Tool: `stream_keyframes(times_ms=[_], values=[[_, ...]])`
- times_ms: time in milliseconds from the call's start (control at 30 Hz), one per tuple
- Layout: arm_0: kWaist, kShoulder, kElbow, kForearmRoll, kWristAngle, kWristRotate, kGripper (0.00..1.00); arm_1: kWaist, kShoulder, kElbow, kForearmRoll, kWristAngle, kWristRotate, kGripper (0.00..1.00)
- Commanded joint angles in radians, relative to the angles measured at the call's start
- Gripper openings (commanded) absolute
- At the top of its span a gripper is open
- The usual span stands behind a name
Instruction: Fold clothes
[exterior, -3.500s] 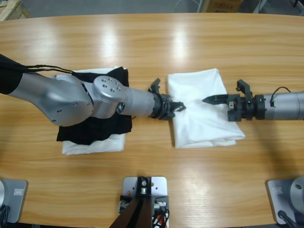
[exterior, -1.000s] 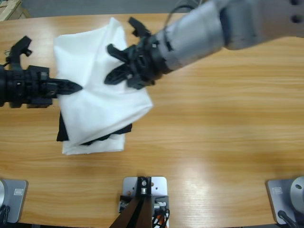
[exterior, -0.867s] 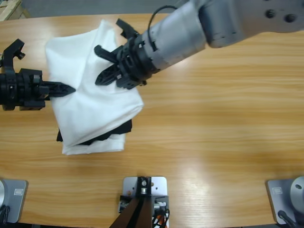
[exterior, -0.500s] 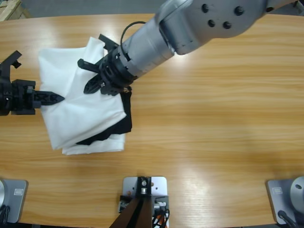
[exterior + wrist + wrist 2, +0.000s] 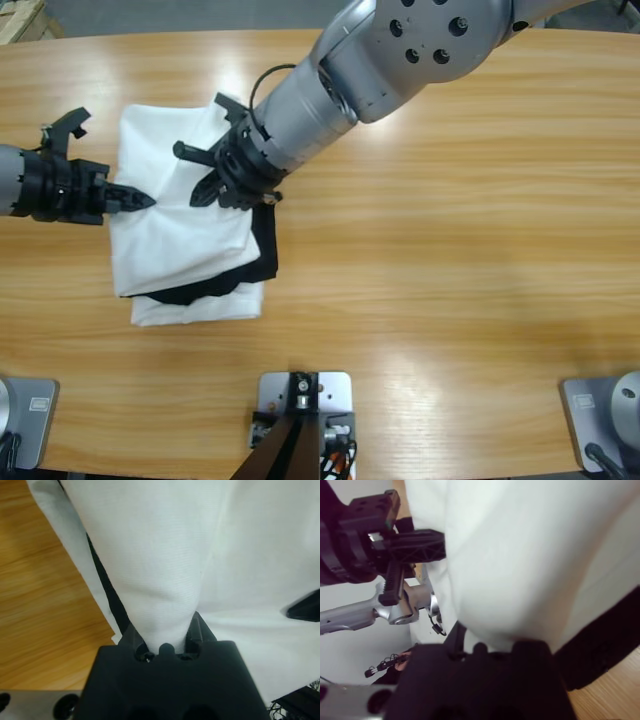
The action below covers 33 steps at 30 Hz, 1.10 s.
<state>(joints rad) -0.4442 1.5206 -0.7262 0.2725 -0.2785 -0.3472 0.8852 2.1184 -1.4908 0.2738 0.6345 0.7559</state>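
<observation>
Handles as thin, limp, light cotton: T-shirt (image 5: 180,240) sags over black garment (image 5: 265,240), pinched tight in left pincer (image 5: 167,636) and right pincer (image 5: 200,175); best taken at fold edges.

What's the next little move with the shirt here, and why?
Probably lower both grippers together until the shirt rests on the black garment. The left gripper and right gripper each pinch a bunched fold, and the shirt already hangs over most of the pile.

Bare table (image 5: 450,260) lies open rightward; the garment stack (image 5: 200,290) and both arms crowd the left.
</observation>
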Motion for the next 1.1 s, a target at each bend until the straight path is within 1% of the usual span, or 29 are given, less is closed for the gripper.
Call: stream_keyframes(times_ms=[33, 67, 100, 133, 167, 233, 333, 500, 567, 600, 633, 667, 700, 767, 833, 867, 900, 967, 1100], values=[[0.035, 0.083, 0.009, -0.010, 0.005, 0.012, 0.000, 0.013, -0.018, 0.011, 0.070, -0.110, 0.009, 0.000], [0.036, 0.085, 0.008, -0.010, 0.005, 0.013, 0.000, 0.015, -0.027, 0.010, 0.069, -0.122, 0.010, 0.025], [0.036, 0.087, 0.005, -0.010, 0.004, 0.013, 0.354, 0.019, -0.037, 0.009, 0.069, -0.135, 0.013, 0.477], [0.036, 0.083, 0.005, -0.009, 0.004, 0.034, 0.873, 0.024, -0.052, 0.008, 0.068, -0.161, 0.010, 0.919], [0.036, 0.070, 0.005, -0.007, 0.006, 0.045, 0.987, 0.027, -0.068, 0.008, 0.070, -0.182, 0.008, 1.000], [0.036, 0.011, 0.007, -0.004, 0.012, 0.039, 0.996, 0.027, -0.110, 0.006, 0.090, -0.231, 0.001, 1.000], [0.036, -0.108, 0.003, 0.006, 0.037, 0.033, 0.996, 0.027, -0.175, 0.005, 0.123, -0.269, -0.007, 1.000], [0.036, -0.220, -0.014, 0.083, 0.095, 0.027, 0.996, 0.028, -0.216, 0.000, 0.173, -0.285, -0.009, 1.000], [0.028, -0.249, -0.048, 0.145, 0.115, 0.027, 0.972, 0.028, -0.216, -0.009, 0.219, -0.307, -0.018, 1.000], [0.015, -0.262, -0.071, 0.175, 0.120, 0.026, 0.909, 0.027, -0.216, -0.012, 0.235, -0.326, -0.050, 0.968], [-0.005, -0.272, -0.088, 0.189, 0.121, 0.025, 0.819, 0.027, -0.214, -0.020, 0.235, -0.317, -0.082, 0.659], [-0.028, -0.280, -0.093, 0.191, 0.122, 0.020, 0.739, 0.027, -0.201, -0.043, 0.234, -0.281, -0.123, 0.221], [-0.051, -0.280, -0.091, 0.191, 0.122, 0.005, 0.662, 0.019, -0.184, -0.071, 0.234, -0.247, -0.158, 0.010], [-0.128, -0.263, -0.071, 0.181, 0.122, -0.002, 0.541, -0.007, -0.145, -0.121, 0.234, -0.169, -0.214, 0.000], [-0.209, -0.234, -0.056, 0.160, 0.120, -0.004, 0.385, -0.034, -0.100, -0.166, 0.236, -0.074, -0.247, 0.000], [-0.241, -0.220, -0.048, 0.146, 0.120, -0.013, 0.216, -0.042, -0.079, -0.184, 0.236, -0.034, -0.249, 0.000], [-0.260, -0.205, -0.037, 0.126, 0.121, -0.021, 0.010, -0.044, -0.057, -0.205, 0.244, -0.015, -0.250, 0.000], [-0.281, -0.182, 0.008, 0.073, 0.145, -0.030, 0.000, -0.052, -0.007, -0.233, 0.247, 0.035, -0.249, 0.000], [-0.289, -0.126, 0.055, 0.056, 0.200, -0.073, 0.000, -0.055, 0.093, -0.256, 0.245, 0.109, -0.248, 0.000]])
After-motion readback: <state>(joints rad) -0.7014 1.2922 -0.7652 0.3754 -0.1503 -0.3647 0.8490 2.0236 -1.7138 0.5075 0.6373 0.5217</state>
